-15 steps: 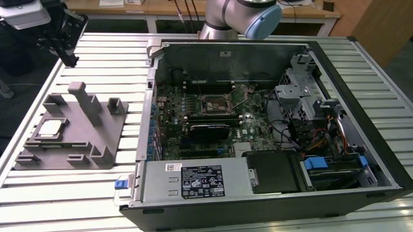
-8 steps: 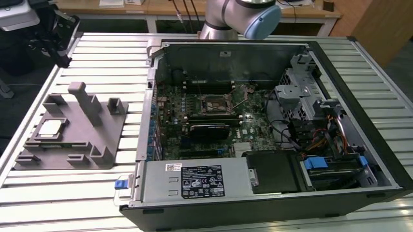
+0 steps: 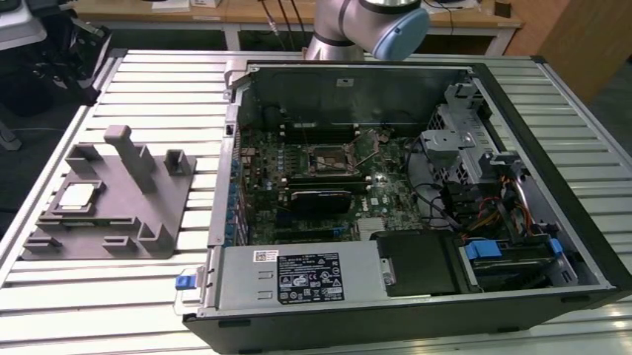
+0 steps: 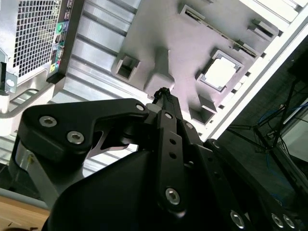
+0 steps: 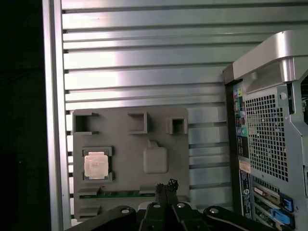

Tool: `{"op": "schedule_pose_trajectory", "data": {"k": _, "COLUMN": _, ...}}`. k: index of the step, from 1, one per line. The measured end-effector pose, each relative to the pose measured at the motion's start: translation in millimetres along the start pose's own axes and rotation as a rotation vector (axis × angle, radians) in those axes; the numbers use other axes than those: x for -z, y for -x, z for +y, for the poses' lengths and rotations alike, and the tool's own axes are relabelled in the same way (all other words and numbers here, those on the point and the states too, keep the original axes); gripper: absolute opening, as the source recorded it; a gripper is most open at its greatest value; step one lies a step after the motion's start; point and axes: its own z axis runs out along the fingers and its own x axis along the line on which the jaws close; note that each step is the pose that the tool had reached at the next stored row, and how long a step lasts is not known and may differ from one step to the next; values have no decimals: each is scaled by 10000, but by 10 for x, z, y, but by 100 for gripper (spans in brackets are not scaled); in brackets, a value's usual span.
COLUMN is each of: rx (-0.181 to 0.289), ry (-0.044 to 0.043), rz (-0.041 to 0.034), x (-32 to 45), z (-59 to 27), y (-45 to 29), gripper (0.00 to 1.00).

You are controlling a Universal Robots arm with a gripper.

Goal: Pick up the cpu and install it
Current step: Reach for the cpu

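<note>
— Silvery metal top, thin darker rim: is that the cpu (image 3: 77, 195)?
— Yes. It's a small flat square lying in a recess of the grey fixture (image 3: 173, 192), at the exterior view's left on the slatted worktop (image 3: 138, 81).
— And to its right?
— The open computer case (image 3: 345, 92), well apart.
— The jaws?
— In both wrist views they're pressed together on nothing, over the fixture and clear of the cpu.
</note>
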Motion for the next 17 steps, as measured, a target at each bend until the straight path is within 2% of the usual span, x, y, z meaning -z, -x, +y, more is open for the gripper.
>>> {"op": "schedule_pose_trajectory", "data": {"k": 9, "rx": 1, "ry": 0, "rz": 0, "x": -74, "z": -12, "y": -111, "gripper": 11}}
{"op": "schedule_pose_trajectory", "data": {"k": 17, "rx": 0, "ry": 0, "rz": 0, "x": -120, "z": -24, "y": -249, "gripper": 11}}
